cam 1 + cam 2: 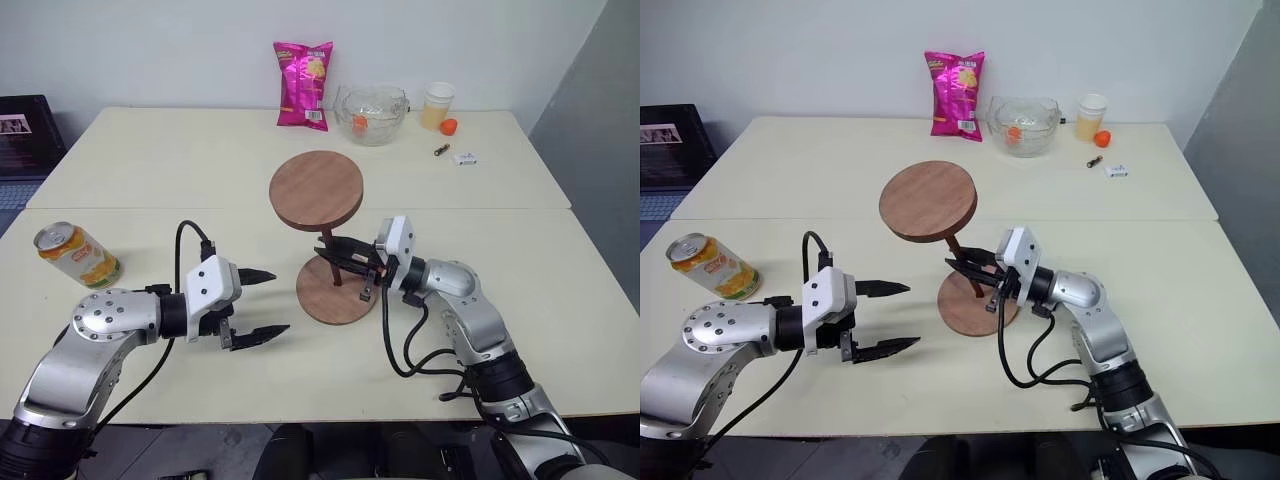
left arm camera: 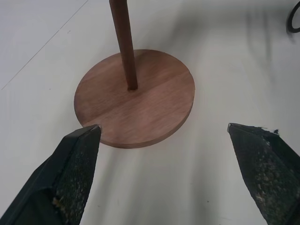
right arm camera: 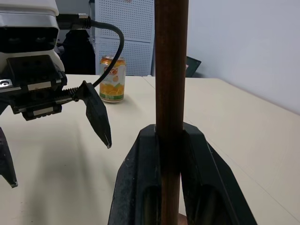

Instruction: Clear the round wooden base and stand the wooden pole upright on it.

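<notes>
head stereo pair: high, facing forward and down over the table (image 1: 300, 390), both eyes sharing one scene | left wrist: close, looking down past its fingers (image 2: 77, 154) at the round wooden base (image 2: 154, 112) | right wrist: very close, level along the tabletop, the wooden pole (image 3: 171, 70) crossing its middle

One round wooden base (image 1: 336, 290), one wooden pole (image 1: 318, 191), one drink can (image 1: 77, 255), one pink snack bag (image 1: 303, 84), one glass bowl (image 1: 371, 114), one plastic cup (image 1: 437, 105), two grippers, left (image 1: 256, 306) and right (image 1: 330, 250)
</notes>
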